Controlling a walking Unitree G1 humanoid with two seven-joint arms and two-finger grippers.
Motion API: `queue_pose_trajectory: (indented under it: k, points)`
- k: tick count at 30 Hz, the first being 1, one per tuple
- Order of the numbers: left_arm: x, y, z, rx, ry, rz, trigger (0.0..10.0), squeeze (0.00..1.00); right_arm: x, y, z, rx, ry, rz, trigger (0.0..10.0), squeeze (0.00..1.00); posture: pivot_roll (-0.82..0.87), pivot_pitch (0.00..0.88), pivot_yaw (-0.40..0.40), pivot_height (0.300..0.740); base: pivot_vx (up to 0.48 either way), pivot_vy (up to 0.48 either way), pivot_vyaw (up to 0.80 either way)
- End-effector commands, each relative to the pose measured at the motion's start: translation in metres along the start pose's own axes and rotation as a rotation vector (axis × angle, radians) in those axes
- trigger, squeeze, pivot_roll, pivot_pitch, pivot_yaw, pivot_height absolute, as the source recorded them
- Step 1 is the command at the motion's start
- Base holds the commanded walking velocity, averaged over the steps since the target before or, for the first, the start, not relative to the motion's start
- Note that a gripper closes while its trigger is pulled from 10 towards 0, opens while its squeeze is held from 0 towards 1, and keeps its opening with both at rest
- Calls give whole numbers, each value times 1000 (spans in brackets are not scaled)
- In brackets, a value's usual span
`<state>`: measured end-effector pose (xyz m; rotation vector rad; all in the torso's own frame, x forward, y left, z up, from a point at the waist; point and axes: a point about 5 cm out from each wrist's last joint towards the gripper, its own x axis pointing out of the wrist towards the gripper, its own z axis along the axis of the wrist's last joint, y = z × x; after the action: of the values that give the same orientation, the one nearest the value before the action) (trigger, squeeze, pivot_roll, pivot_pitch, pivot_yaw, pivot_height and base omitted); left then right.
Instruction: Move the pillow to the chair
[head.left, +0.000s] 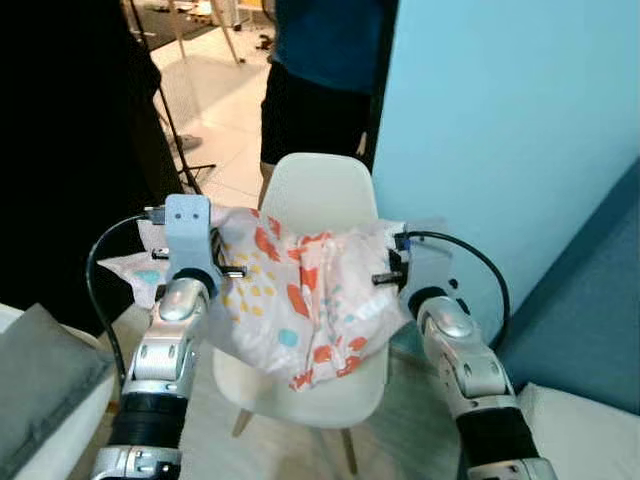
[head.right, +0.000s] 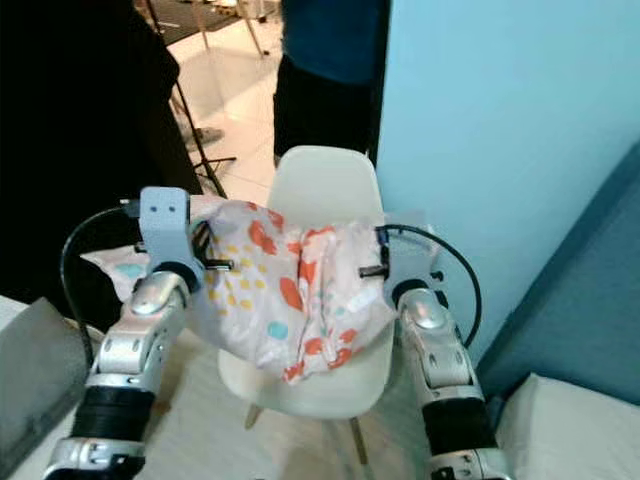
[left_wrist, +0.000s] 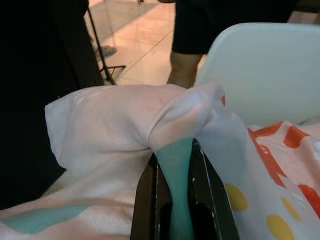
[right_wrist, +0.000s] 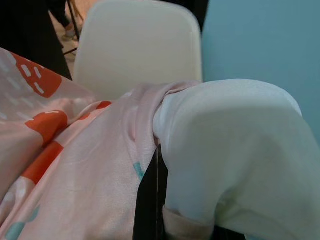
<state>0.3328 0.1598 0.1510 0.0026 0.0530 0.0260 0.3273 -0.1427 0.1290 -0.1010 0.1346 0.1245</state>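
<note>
Both grippers pinch pillow (head.left: 300, 300), seemingly.

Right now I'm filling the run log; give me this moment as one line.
phase: carry | pillow: held over chair seat | left gripper: shut on pillow | right gripper: shut on pillow | person behind chair

We see the pillow (head.left: 300, 300) hanging across the frame's centre, covering most of the white chair (head.left: 322, 190) seat, with only the backrest free above it. A person (head.left: 320, 75) stands close behind the chair at upper centre, and a black stand (head.left: 185, 140) blocks the upper left. The blue wall (head.left: 500, 130) closes the right side; bare floor (head.left: 210, 100) opens between stand and person.
</note>
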Motion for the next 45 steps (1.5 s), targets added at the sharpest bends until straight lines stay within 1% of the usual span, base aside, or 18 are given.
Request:
queue_pose_trajectory:
  k: [1,18,24,33,41,45]
  points:
    - [0,-1,9,12,-48,-4,10000,0,2,8,11,-10,-53,36,10000,0,39,64,42,740,0,0,0]
    - [0,-3,7,8,-40,-10,10000,0,2,5,9,0,-39,13,10000,0,35,61,41,740,0,0,0]
    - [0,-3,6,8,-37,-12,10000,0,2,4,9,4,-38,10,10000,0,34,58,39,710,0,0,0]
    - [-1,-4,3,23,-31,-29,10000,0,3,2,11,2,-44,2,10000,0,29,55,39,681,0,0,0]
    - [-1,3,-1,44,-19,-24,10000,0,2,-1,12,0,-47,-10,10000,0,29,60,35,651,0,0,0]
    - [-2,4,-4,55,-14,-25,10000,0,2,-1,13,4,-54,-18,10000,0,29,61,35,646,0,0,0]
